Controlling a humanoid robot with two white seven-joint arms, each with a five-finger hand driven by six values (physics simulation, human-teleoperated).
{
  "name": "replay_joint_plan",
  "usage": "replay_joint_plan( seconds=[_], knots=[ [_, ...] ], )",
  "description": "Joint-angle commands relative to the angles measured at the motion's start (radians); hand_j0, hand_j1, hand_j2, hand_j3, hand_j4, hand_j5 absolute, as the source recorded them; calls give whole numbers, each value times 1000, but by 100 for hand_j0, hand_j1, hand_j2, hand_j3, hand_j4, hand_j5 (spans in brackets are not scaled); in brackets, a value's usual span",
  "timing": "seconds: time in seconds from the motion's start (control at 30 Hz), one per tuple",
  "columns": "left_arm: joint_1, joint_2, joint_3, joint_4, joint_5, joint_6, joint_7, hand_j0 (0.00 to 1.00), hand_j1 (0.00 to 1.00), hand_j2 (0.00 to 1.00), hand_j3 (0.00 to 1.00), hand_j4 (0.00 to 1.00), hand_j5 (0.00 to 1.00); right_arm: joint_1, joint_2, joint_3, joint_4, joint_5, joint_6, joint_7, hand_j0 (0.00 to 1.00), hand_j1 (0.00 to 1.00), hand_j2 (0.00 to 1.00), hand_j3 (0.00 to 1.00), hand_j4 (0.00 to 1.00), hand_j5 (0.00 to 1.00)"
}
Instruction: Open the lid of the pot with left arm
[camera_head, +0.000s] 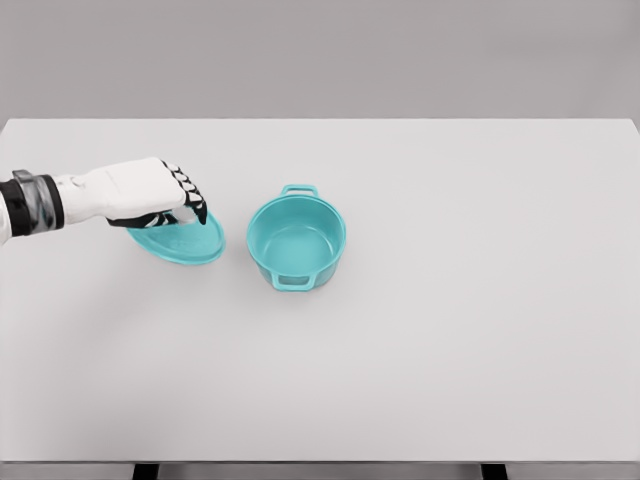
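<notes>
- Head view: the white worktop (450, 350) runs almost edge to edge, with wide bare room toward its right edge and its near edge.
- The teal pot (296, 238) stands uncovered near the middle of the worktop, a little toward the left, well clear of every edge.
- The teal lid (178, 242) lies just beside the pot on its left, apart from it, closer to the left edge.
- The left hand (155, 192) reaches in from the left edge, its fingers (190, 197) curled down around the lid's top, grasping it.
</notes>
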Motion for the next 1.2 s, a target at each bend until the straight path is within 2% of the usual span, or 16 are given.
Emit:
replay_joint_plan(
  seconds=[0.0,0.63,0.9,0.97,1.03,1.1,1.13,1.17],
  knots=[
    [3,0,1,0,4,3,0,55,55,55,55,55,55,0,0,0,0,-1,0,-1,100,100,100,100,100,100],
    [49,-3,-1,12,-6,3,0,56,56,56,56,56,56,0,0,0,0,-1,-1,1,100,100,100,100,100,100],
    [63,1,-1,12,-11,3,0,60,60,60,60,60,60,0,0,0,0,-1,0,1,100,100,100,100,100,100],
    [63,3,1,12,-11,3,0,69,69,69,69,69,69,0,0,0,0,-1,0,-1,100,100,100,100,100,100],
    [63,6,1,11,-14,3,0,83,83,83,83,83,83,0,0,0,0,-1,0,1,100,100,100,100,100,100],
    [63,6,1,12,-26,3,0,89,89,89,89,89,89,0,0,0,0,-1,0,1,100,100,100,100,100,100],
    [63,5,1,12,-28,3,0,97,97,97,97,97,97,0,0,0,0,-1,0,1,100,100,100,100,100,100],
    [63,5,1,12,-28,3,0,100,100,100,100,100,100,0,0,0,0,-1,-2,-1,100,100,100,100,100,100]
  ],
)
